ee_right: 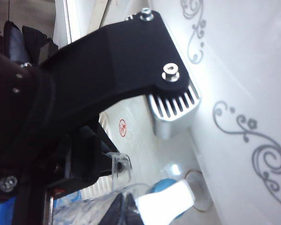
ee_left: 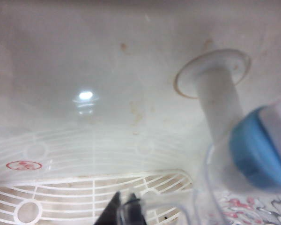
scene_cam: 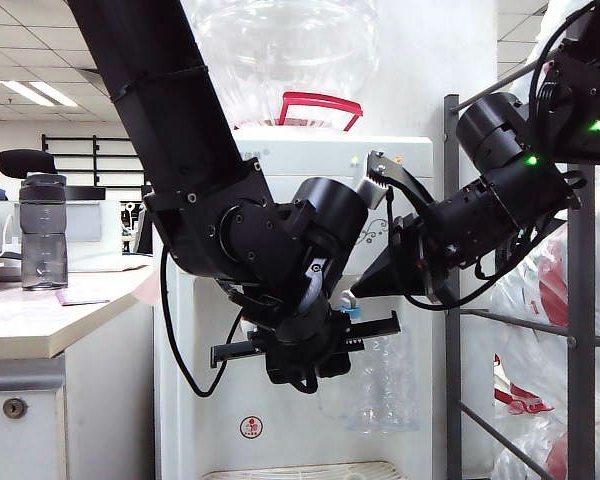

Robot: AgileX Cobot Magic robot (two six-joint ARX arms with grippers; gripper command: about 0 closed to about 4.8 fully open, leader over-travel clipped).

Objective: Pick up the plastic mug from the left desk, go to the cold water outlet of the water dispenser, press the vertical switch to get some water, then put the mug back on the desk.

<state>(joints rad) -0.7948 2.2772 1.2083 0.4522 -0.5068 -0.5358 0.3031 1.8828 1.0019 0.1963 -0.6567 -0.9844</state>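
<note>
My left gripper (ee_left: 125, 208) is shut on the clear handle of the plastic mug (ee_left: 210, 187). It holds the mug (scene_cam: 380, 378) upright in the water dispenser's (scene_cam: 310, 160) recess, with the rim right under the cold water outlet (ee_left: 253, 150). That outlet is the white tap with the blue band (scene_cam: 352, 312). My right gripper (ee_right: 123, 209) reaches in from the right. Its two dark tips lie close together, right against the vertical switch (ee_right: 166, 201), the white lever of that tap. In the exterior view the right gripper's tips (scene_cam: 358, 293) point at the tap from just above the mug.
The left desk (scene_cam: 40, 320) carries a tall clear bottle with a black lid (scene_cam: 43, 230). A white drip grille (ee_left: 61, 197) lies below the mug. A grey metal rack (scene_cam: 580, 330) with jugs stands just right of the dispenser, behind my right arm.
</note>
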